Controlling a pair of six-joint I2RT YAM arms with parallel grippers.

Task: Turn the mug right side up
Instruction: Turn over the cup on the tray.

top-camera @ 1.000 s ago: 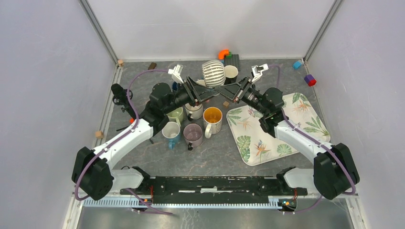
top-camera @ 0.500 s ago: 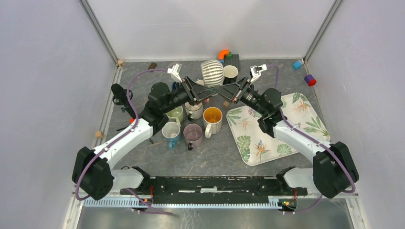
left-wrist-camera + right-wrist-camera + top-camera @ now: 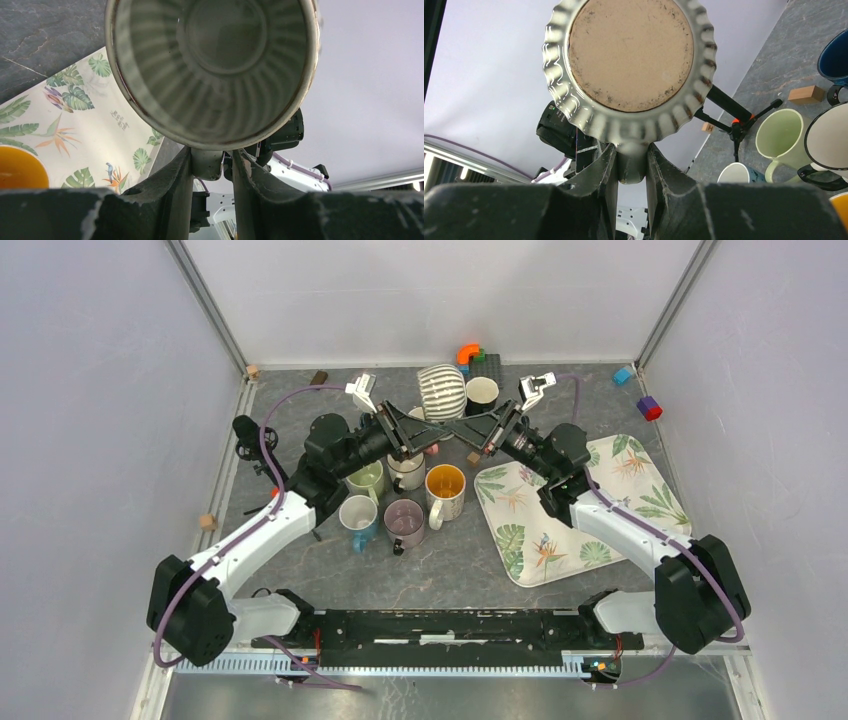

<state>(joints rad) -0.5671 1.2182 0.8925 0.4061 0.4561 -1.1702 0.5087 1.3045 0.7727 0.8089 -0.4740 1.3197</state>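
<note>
The ribbed grey-white mug (image 3: 444, 392) is held in the air on its side above the back of the table. Its mouth faces the left wrist camera (image 3: 212, 70) and its unglazed base faces the right wrist camera (image 3: 629, 65). My right gripper (image 3: 463, 426) is shut on the mug's handle from below, both fingers tight against it (image 3: 630, 160). My left gripper (image 3: 438, 426) straddles the same handle (image 3: 212, 160). One of its fingers touches the handle and a narrow gap shows beside the other.
Several upright mugs stand below: pale green (image 3: 367, 480), white with a black rim (image 3: 406, 472), orange-lined (image 3: 445, 483), blue (image 3: 358, 515) and mauve (image 3: 404, 522). A dark-rimmed cup (image 3: 483, 392) stands behind. A leaf-print tray (image 3: 600, 530) lies at the right. Toy blocks lie along the back edge.
Both arms and the mug have drifted slightly left and towards the back. The mug stays on its side between the two grippers.
</note>
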